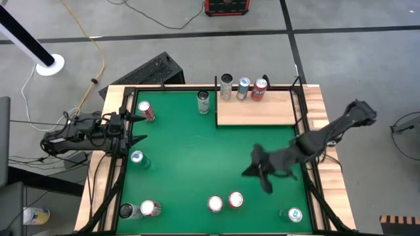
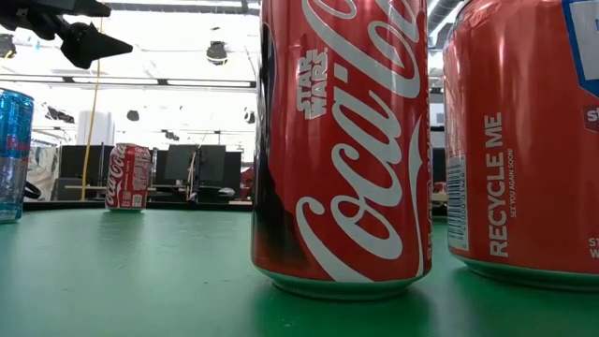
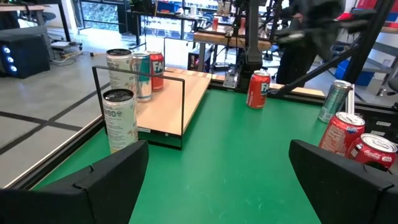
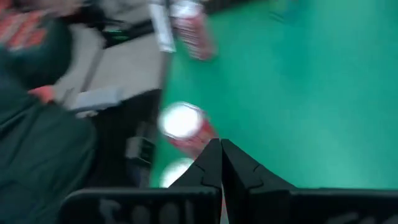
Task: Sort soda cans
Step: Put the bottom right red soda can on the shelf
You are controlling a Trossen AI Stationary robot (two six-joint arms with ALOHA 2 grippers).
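Soda cans stand upright on their bases on the green table. Three of them, silver [image 1: 226,86], blue-silver [image 1: 243,88] and red [image 1: 260,89], are on the wooden tray [image 1: 256,113]. A pale can [image 1: 203,101] stands beside it. Two red cans [image 1: 215,204] [image 1: 235,200] stand near the front edge and fill the low view [image 2: 342,140]. My right gripper [image 1: 260,177] [image 4: 221,149] is shut and empty, just behind them. My left gripper [image 1: 134,128] [image 3: 217,174] is open and empty at the table's left edge.
Other cans: a red one [image 1: 146,111] at the far left, a teal one [image 1: 138,158] at the left, a dark one [image 1: 126,210] and a red one [image 1: 150,208] at the near left, a teal one [image 1: 294,214] at the near right. A black rail [image 1: 308,131] rims the table.
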